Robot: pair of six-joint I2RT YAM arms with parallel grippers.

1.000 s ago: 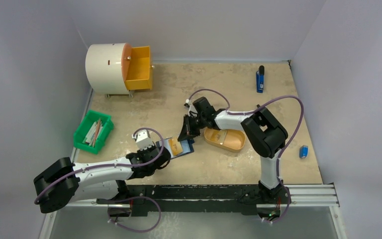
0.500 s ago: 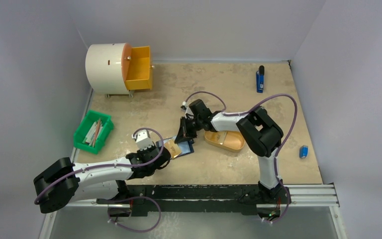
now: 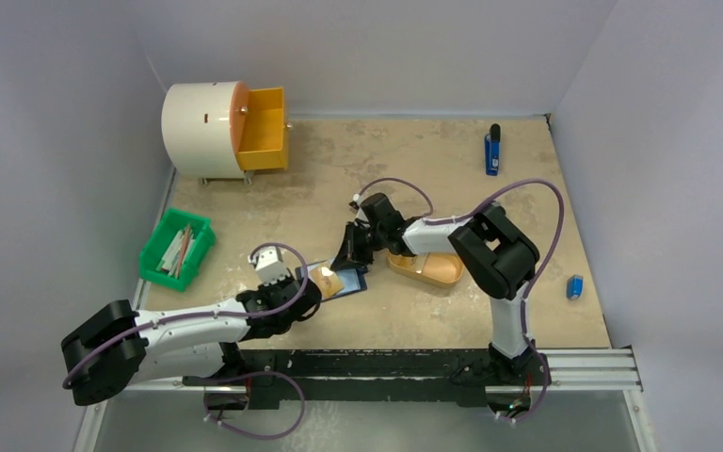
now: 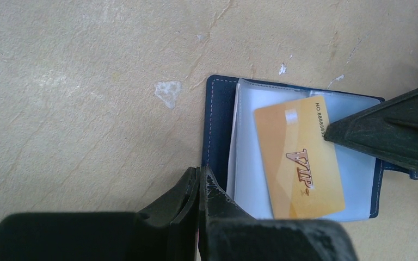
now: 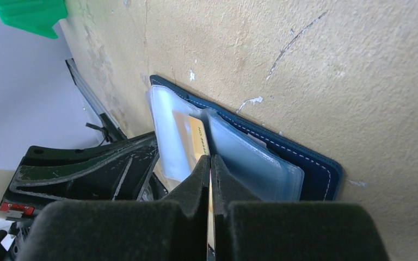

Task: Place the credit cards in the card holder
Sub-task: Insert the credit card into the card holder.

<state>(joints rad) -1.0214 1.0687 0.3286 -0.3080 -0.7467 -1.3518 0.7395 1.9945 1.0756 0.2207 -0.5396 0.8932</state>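
The navy card holder (image 4: 218,125) lies open on the table, its clear pockets facing up; it also shows in the top view (image 3: 345,282) and the right wrist view (image 5: 310,160). A gold VIP credit card (image 4: 299,157) lies on its pockets. My right gripper (image 5: 210,161) is shut on that card's edge (image 5: 194,136), at the holder's far side (image 3: 350,250). My left gripper (image 4: 201,174) is shut on the holder's near navy edge (image 3: 307,288). At least one other card is in view, in the oval tray.
An orange oval tray (image 3: 435,269) sits right of the holder, partly under my right arm. A green bin of sticks (image 3: 177,247) is at the left. A white drum with an orange drawer (image 3: 228,118) stands at the back left. Small blue items (image 3: 492,151) (image 3: 574,286) lie on the right.
My right gripper has moved a little down and left with the gold card, which now lies further over the pockets. My left gripper has stayed at the holder's edge.
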